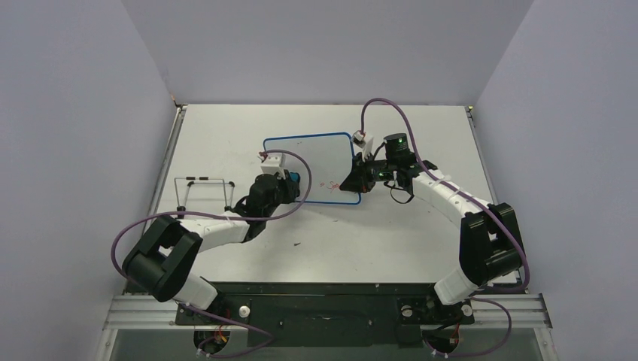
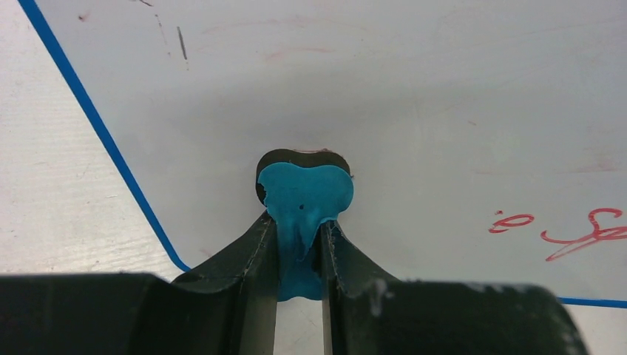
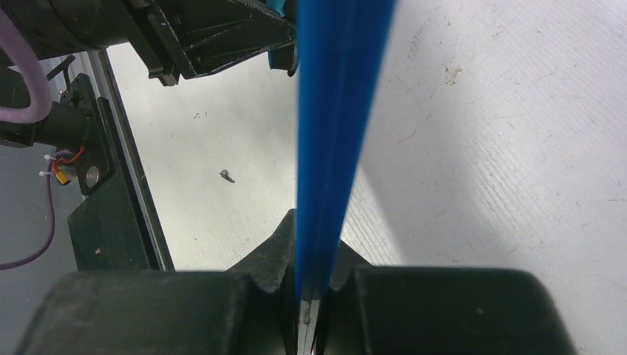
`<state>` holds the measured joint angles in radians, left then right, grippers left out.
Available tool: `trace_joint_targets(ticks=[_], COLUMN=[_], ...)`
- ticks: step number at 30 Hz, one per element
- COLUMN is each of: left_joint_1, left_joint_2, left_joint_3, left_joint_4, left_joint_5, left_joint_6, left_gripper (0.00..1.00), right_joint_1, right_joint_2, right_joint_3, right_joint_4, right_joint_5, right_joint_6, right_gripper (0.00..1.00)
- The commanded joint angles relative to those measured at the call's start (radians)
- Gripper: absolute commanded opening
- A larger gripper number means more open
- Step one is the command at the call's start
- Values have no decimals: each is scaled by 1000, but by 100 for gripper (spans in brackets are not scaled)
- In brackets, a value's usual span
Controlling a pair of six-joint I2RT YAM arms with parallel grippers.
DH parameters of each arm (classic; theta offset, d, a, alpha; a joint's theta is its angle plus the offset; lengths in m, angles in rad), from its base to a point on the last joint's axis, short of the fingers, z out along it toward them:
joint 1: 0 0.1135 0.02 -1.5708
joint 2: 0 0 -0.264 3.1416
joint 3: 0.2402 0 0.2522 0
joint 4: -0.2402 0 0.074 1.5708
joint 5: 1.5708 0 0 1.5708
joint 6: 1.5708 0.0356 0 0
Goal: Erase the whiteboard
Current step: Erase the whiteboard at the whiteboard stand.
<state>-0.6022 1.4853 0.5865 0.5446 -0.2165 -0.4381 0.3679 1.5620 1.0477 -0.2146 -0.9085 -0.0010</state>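
Note:
The whiteboard (image 1: 316, 162), white with a thin blue rim, is held up off the table with red handwriting (image 1: 331, 185) near its front right corner; the writing also shows in the left wrist view (image 2: 562, 229). My left gripper (image 1: 292, 183) is shut on the blue-and-black eraser (image 2: 304, 194), whose head rests on the board's left front part. My right gripper (image 1: 355, 180) is shut on the board's blue rim (image 3: 333, 133) at the right front edge, seen edge-on between its fingers.
A thin wire frame (image 1: 203, 192) stands on the table left of my left arm. A small dark speck (image 1: 298, 243) lies on the table in front of the board. Grey walls close in the table's left, back and right.

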Motion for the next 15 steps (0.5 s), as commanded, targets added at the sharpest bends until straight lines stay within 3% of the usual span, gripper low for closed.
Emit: trace_joint_targets(ticks=[1,8,15], left_joint_1=[-85,-173,-32], left_joint_2=[8,-19,-12], left_joint_3=[85,60,41], left_joint_4=[7,29,-16], left_joint_5=[58,-2,10], left_joint_6=[50,60,31], left_gripper=[0,0,0], right_joint_1=[39,40,39], right_joint_2=[-21,-16,-21], right_joint_3=[1,0,1], right_joint_4=[-71,-71,-72], right_joint_5=[-55,-56,-53], right_joint_6=[-42,-41,-42], right_gripper=[0,0,0])
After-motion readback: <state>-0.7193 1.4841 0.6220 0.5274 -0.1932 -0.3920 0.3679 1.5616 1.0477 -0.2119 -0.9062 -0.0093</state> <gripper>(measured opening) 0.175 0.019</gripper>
